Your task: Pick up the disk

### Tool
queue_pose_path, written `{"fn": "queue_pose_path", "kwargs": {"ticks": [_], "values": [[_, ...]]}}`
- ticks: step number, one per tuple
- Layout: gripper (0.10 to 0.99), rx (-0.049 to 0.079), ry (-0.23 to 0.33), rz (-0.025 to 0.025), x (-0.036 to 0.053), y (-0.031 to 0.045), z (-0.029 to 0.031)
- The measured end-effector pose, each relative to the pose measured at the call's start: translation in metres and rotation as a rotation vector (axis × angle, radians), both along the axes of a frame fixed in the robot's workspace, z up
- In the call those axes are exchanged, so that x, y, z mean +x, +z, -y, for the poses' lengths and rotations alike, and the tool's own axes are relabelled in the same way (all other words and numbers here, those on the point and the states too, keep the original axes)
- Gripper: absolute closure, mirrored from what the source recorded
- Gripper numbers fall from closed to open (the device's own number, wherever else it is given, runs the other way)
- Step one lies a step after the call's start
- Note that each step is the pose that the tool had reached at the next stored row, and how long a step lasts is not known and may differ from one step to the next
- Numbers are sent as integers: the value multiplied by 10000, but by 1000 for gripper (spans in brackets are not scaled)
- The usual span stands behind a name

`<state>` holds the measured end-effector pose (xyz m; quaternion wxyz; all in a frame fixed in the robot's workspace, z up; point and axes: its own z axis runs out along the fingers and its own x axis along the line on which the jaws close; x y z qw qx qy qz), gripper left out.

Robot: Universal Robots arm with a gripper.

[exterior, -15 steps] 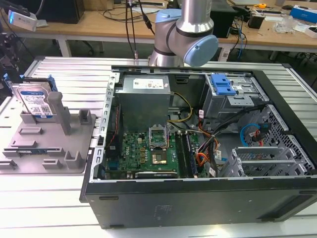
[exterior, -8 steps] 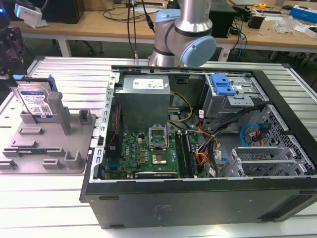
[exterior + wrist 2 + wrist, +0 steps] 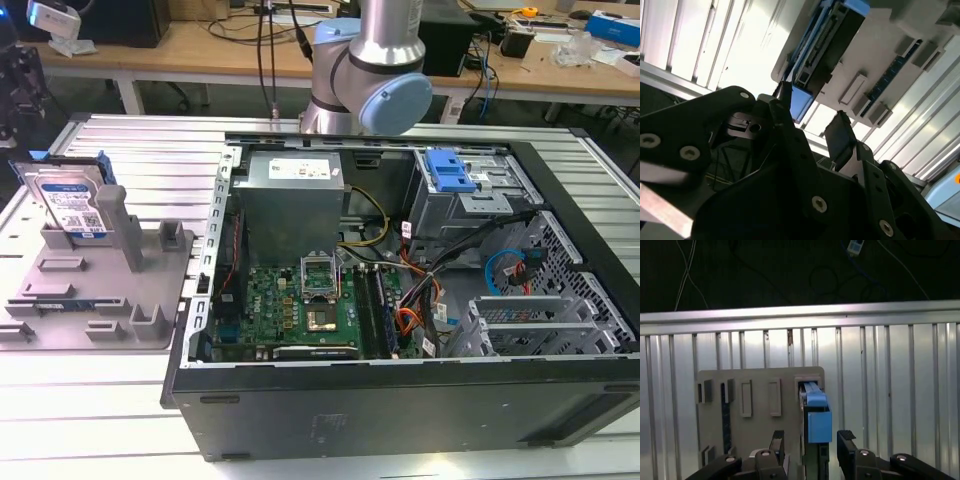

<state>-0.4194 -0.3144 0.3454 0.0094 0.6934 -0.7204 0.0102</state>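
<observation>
The disk (image 3: 70,205) stands on edge in the grey fixture (image 3: 100,290) at the exterior view's left, with its white-and-blue label facing out and blue rails on its edges. In the first wrist view the disk (image 3: 817,415) appears edge-on in the fixture (image 3: 755,400). My gripper (image 3: 811,442) is open, its two black fingers standing to either side of that edge at some distance. In the second wrist view the gripper (image 3: 812,122) holds nothing, and the disk (image 3: 825,45) and fixture (image 3: 875,60) lie beyond it.
An open computer case (image 3: 560,330) fills the middle and the exterior view's right, with a blue drive-bay latch (image 3: 448,170) inside. The arm (image 3: 370,70) rises behind the case. Everything sits on a ribbed metal table (image 3: 100,420). Cluttered desks stand behind.
</observation>
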Motion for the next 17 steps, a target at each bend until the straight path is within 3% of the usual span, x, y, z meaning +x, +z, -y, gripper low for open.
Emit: {"fn": "queue_pose_path", "kwargs": {"ticks": [9,17], "values": [[545,0,1,1,-2,-13,0],[545,-1,1,-1,-2,-71,0]]}}
